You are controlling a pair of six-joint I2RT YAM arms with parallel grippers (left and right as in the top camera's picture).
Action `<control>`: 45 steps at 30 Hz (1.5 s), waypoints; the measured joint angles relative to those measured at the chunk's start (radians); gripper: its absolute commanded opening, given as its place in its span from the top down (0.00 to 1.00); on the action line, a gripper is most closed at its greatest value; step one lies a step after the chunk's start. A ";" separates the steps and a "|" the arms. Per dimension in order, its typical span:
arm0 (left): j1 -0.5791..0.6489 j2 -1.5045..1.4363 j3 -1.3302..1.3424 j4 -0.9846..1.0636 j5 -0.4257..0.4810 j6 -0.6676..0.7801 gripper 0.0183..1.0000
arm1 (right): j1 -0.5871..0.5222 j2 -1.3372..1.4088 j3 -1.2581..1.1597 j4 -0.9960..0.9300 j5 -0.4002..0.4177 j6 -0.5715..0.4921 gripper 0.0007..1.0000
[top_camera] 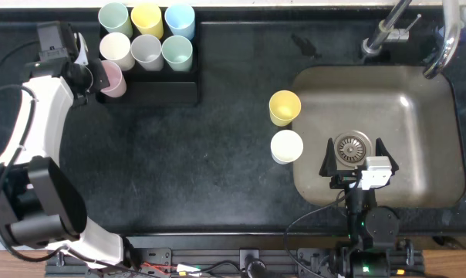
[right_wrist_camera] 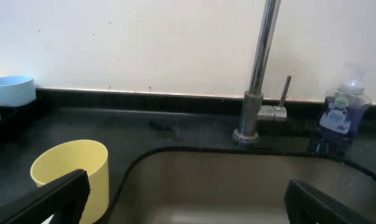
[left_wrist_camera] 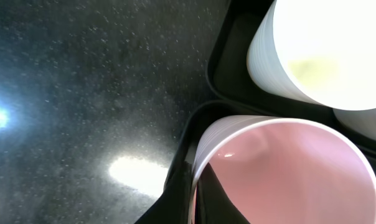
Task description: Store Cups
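Pinching the wall of the pink cup (left_wrist_camera: 281, 174) with one finger inside the rim and one outside, the left hand (left_wrist_camera: 193, 200) holds it upright at the front-left corner of the black tray (top_camera: 171, 91). The grip keeps the mouth up and would let the cup go straight down into a slot. Whether its base already rests in the tray cannot be told. Six stored cups (top_camera: 146, 50) stand in the tray in two packed rows, all mouth up, and the nearest of them, the cream cup (left_wrist_camera: 325, 50), is just beside the pink one. That leaves the front strip of the tray bare, which is likely why the pink cup is brought to that corner. Two more wait on the counter (top_camera: 217, 154) by the left rim of the sink (top_camera: 418, 100): a yellow cup (top_camera: 285, 106) and a white cup (top_camera: 286, 146), just beside each other and well apart from the tray. The right hand (top_camera: 354, 158) hangs over the basin near the drain, its fingers spread wide and holding nothing. It faces the faucet, with the yellow cup off to its left — probably parked there to take that one when its turn comes. The counter is dark speckled stone, glossy enough to throw back bright patches of lamp glare. Behind the steel sink rise a chrome faucet (right_wrist_camera: 259, 74) and a blue soap bottle (right_wrist_camera: 343, 112), set against a plain pale wall (right_wrist_camera: 144, 37).
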 measured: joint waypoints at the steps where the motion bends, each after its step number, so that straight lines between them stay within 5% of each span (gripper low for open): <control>1: 0.000 0.005 0.000 0.000 0.002 0.000 0.98 | 0.000 0.000 0.000 0.000 0.000 0.000 0.01; 20: 0.000 0.027 -0.003 -0.004 0.025 0.001 0.91 | 0.000 0.000 0.000 0.000 0.000 0.000 0.00; 24: 0.000 0.031 -0.003 -0.003 0.026 0.005 0.65 | 0.000 0.000 0.000 0.000 0.000 0.000 0.00; 27: 0.000 0.032 -0.004 -0.003 0.028 0.006 0.55 | 0.000 0.000 0.000 0.000 0.000 0.000 0.00; 45: 0.000 -0.023 -0.004 -0.029 0.036 0.000 0.35 | 0.000 0.000 0.000 0.000 0.000 0.000 0.01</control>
